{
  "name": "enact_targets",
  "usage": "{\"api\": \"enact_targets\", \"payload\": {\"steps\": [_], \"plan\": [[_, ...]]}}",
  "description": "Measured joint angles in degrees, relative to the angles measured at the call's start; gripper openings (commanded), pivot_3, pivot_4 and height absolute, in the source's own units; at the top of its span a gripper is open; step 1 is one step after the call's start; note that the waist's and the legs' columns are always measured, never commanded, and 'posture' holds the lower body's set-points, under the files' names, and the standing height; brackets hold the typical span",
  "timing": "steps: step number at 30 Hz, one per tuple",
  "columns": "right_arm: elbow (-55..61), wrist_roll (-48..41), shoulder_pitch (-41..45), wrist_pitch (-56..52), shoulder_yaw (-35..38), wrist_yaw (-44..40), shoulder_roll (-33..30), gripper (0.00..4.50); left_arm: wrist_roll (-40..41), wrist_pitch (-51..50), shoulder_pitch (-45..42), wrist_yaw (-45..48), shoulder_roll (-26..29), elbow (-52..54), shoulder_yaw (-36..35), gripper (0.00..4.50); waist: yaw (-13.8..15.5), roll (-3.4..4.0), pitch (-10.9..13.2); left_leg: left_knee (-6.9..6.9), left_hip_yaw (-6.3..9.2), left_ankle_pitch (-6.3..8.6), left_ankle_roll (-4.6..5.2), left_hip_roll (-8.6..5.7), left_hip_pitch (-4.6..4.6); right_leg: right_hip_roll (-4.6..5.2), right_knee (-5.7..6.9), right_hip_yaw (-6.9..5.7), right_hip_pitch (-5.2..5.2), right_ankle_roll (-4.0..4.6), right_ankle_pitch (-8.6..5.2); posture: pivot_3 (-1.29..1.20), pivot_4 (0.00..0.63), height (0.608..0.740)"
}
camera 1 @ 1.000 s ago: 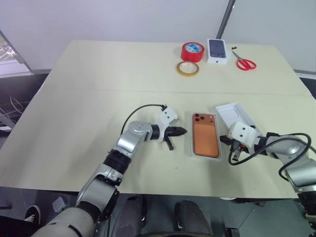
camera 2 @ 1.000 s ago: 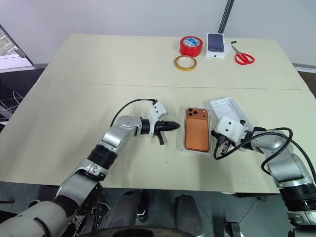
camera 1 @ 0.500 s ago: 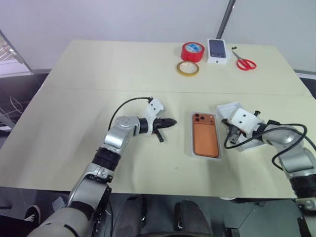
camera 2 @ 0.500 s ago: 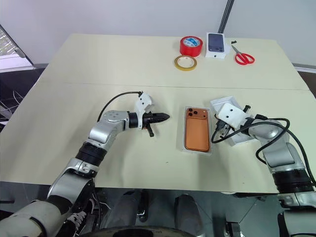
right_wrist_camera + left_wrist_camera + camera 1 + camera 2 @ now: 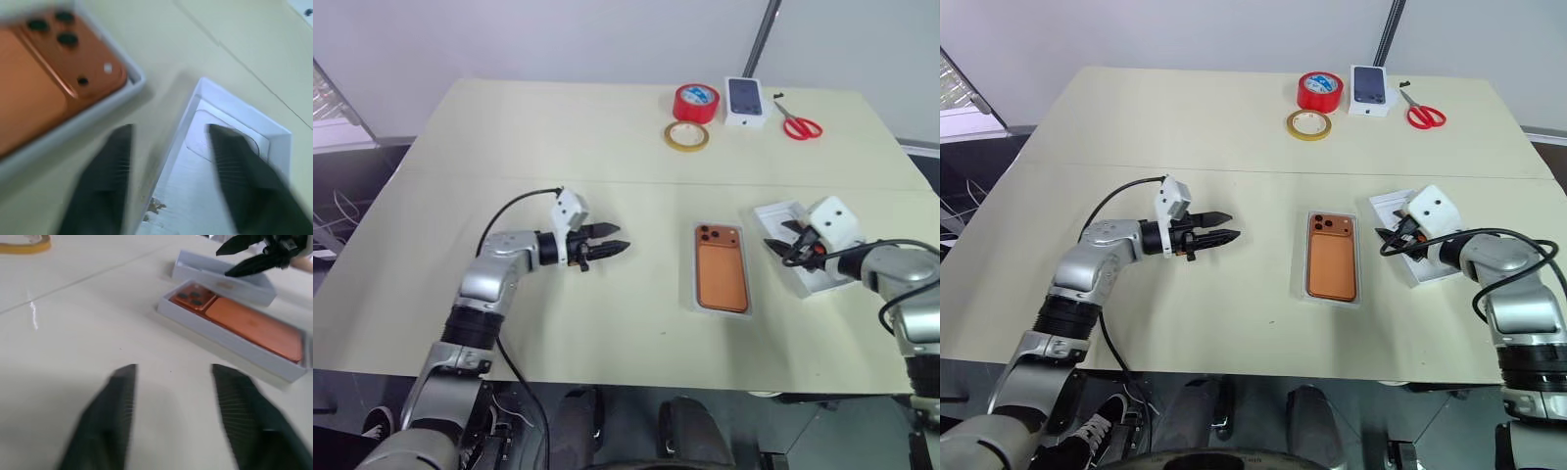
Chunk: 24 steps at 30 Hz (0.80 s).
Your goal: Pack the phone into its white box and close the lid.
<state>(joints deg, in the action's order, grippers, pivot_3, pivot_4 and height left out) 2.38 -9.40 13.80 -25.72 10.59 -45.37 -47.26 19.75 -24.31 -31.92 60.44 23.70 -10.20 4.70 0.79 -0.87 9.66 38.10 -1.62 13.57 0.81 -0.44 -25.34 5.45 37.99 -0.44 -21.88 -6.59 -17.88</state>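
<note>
The orange phone (image 5: 722,277) lies back up, lenses toward the far side, inside the shallow white box (image 5: 220,335) at the table's middle right. Just right of it the lid (image 5: 815,280) lies open side up, with an oval-recessed panel inside. My right gripper (image 5: 775,236) hovers open over the lid's left long edge, pointing toward the phone, with nothing between its fingers. My left gripper (image 5: 621,237) is open and empty above the bare table, well left of the box and pointing toward it.
At the far edge stand a red tape roll (image 5: 695,101), a yellow tape ring (image 5: 685,135), a small white box with a phone picture (image 5: 745,101) and red scissors (image 5: 798,125). The table's left half is bare.
My left gripper drew away to the left from the boxed phone and opened. My right gripper lifted, swung right over the lid and opened too.
</note>
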Motion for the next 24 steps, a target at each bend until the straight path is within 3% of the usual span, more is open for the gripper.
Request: {"api": "enact_targets", "payload": {"steps": [1, 2, 9, 14, 24], "plan": [[1.0, -0.6, -0.7, -1.5, 0.5, 0.2, 0.0, 4.39, 0.7, 0.0, 0.6, 0.9, 0.8, 0.9, -0.1, 4.32, 0.0, 0.00, 0.0, 0.00, 0.00, 0.01, 0.01, 0.00, 0.00, 0.01, 0.00, 0.00, 0.00, 0.00, 0.00, 0.00, 0.150, 0.728], [1.7, -1.0, -1.5, -3.1, 0.9, 0.5, 0.0, 4.49, 1.1, 0.0, 0.9, 1.5, 1.3, 1.6, -0.2, 4.47, 0.0, 0.00, 0.0, -0.01, 0.00, 0.00, 0.01, 0.00, 0.00, 0.01, 0.00, 0.00, -0.01, 0.00, 0.00, 0.00, 0.150, 0.728], [5.1, -4.4, -1.4, -18.0, 1.6, 2.8, -0.6, 4.49, 2.2, 5.5, 3.8, 7.0, 4.8, 4.8, -1.1, 4.47, -0.2, 0.04, 0.0, -0.03, -0.01, 0.01, 0.01, 0.01, 0.00, 0.02, 0.00, 0.03, -0.05, 0.01, 0.00, 0.00, 0.150, 0.728], [8.2, -8.7, 3.3, -32.4, -0.9, 1.5, -3.2, 4.49, 1.1, 12.9, 6.6, 12.5, 8.1, 5.2, -0.5, 4.47, -0.2, 0.08, 0.0, -0.08, -0.02, 0.01, 0.02, 0.01, 0.00, 0.09, -0.01, 0.04, -0.09, 0.03, -0.01, 0.00, 0.150, 0.728], [5.7, -9.3, 9.5, -41.6, -10.2, -0.1, -10.4, 4.49, 0.8, 16.7, 7.6, 13.3, 6.3, 6.1, 1.8, 4.47, -0.3, 0.12, 0.0, -0.12, -0.03, 0.05, 0.07, -0.02, -0.07, 0.16, -0.07, 0.07, -0.18, 0.03, -0.01, 0.00, 0.150, 0.728]]}}
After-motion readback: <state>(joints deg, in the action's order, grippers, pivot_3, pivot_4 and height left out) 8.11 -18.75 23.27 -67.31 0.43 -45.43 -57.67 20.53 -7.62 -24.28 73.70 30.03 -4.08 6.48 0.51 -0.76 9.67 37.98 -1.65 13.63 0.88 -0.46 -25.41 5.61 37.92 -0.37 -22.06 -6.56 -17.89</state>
